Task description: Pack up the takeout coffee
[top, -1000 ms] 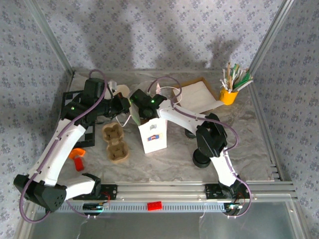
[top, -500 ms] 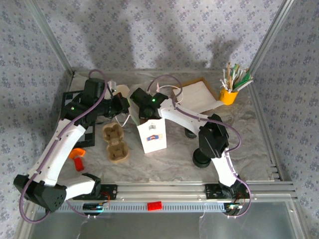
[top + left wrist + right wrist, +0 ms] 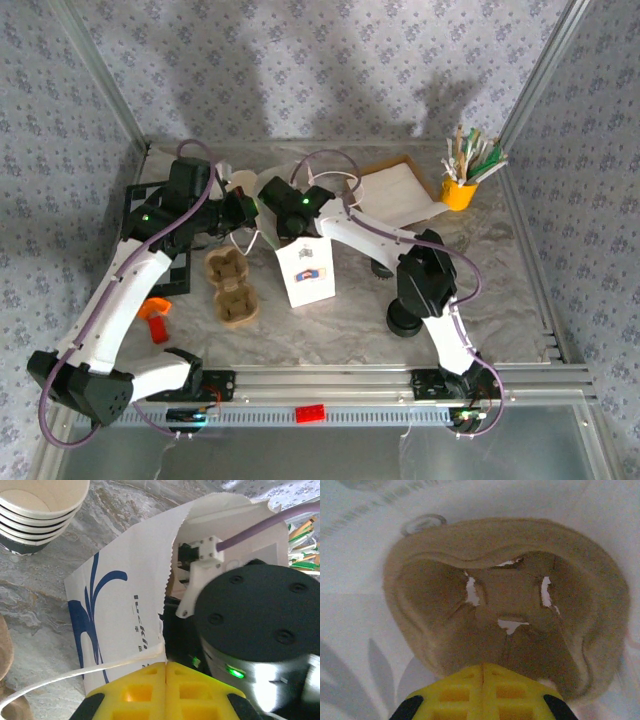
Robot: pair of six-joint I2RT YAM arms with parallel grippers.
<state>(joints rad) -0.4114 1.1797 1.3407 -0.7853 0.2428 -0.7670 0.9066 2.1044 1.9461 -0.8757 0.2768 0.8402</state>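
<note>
Pulp tray (image 3: 505,600), moulded, fibrous, in paper bag (image 3: 125,605)

White links and black joint housings on left arm (image 3: 118,290) and right arm (image 3: 365,232), purple cable (image 3: 196,148) looped over each, round black screw-dotted wrist cap (image 3: 260,612), green status light (image 3: 233,671), yellow waffle-grid fingers (image 3: 140,692) on left end effector (image 3: 165,677) and right end effector (image 3: 482,675)

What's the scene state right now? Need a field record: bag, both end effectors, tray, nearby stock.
paper bag: upright on the table, white with blue print, mouth open
left end effector: shut on the bag's rim
right end effector: shut empty over pulp tray, inside the bag
other pulp tray: on the table, left of the bag
cup stack: lidless, nested, beside the bag
</note>
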